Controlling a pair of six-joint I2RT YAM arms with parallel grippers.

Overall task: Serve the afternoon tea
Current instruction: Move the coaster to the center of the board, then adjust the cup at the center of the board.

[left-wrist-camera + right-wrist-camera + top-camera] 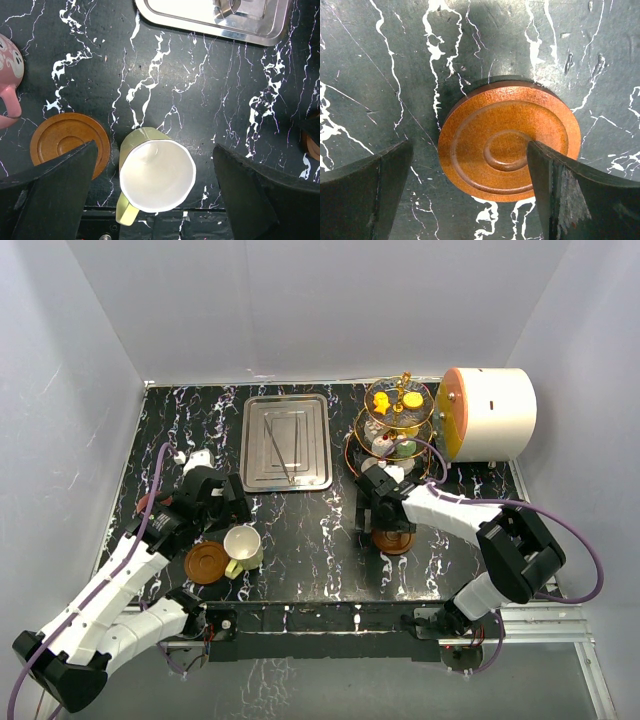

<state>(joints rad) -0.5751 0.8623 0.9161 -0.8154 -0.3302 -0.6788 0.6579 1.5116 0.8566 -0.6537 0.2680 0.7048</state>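
Afternoon tea sits half-laid on the black marble table (330, 550), with the three-tier stand (398, 430) at its back, just right of centre. Your right gripper (470, 150), jaws spread, hovers over one brown saucer (510, 147), apparently ready to lift it. Your left gripper (154, 147), jaws also spread, hovers over the cream cup (157, 175) just beside the other saucer (70, 145), likely its seat. The maroon cup (7, 85) stands to the left. Cakes (384, 398) fill the stand's tiers.

The black white-veined marble table (330, 540) carries a rectangular steel tray (258, 440), a gold-framed three-tier glass stand (362, 425), a white orange-ended cylinder (495, 412), two round brown wooden saucers (206, 562) (510, 142), a cream cup (243, 547) just beside the left one, and a pink-maroon cup (7, 75).
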